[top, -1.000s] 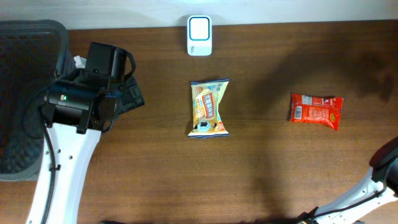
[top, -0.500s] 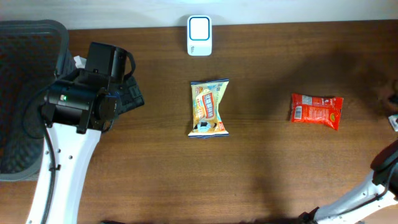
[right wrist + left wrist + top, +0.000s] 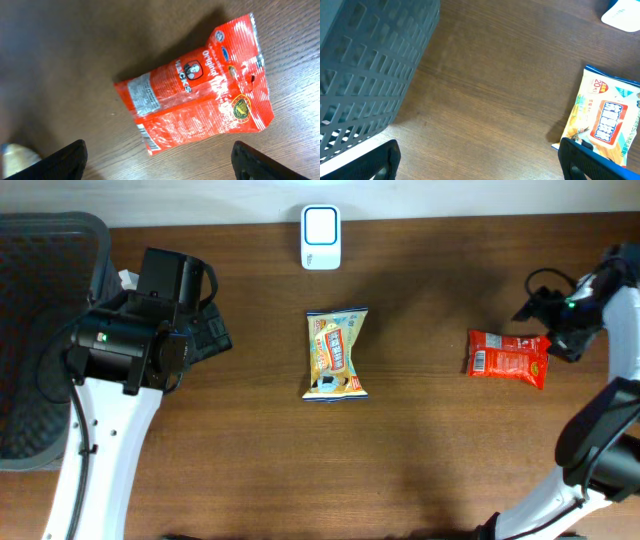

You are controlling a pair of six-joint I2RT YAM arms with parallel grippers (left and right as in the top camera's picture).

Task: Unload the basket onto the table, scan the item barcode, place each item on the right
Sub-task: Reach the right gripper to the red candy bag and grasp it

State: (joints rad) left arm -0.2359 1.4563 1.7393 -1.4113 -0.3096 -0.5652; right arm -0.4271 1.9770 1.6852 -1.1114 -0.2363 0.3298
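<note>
Red snack packet (image 3: 509,357) lay flat on the wooden table (image 3: 430,440), right side, well apart from the white scanner (image 3: 321,223) at the far edge, centre. A white printed panel faced up at its left end; in the right wrist view the packet (image 3: 197,82) sat tilted, red face up. Right gripper (image 3: 560,320) hung just beside the packet's right end, whether it touched was unclear from overhead. Right wrist view showed this gripper (image 3: 160,165) with jaws spread wide, packet just ahead of them. Yellow snack packet (image 3: 336,353) lay mid-table, between scanner and near edge. Left gripper (image 3: 480,162) was also spread wide, over bare wood, yellow packet (image 3: 607,125) to one side and the dark mesh basket (image 3: 365,65) to the other.
</note>
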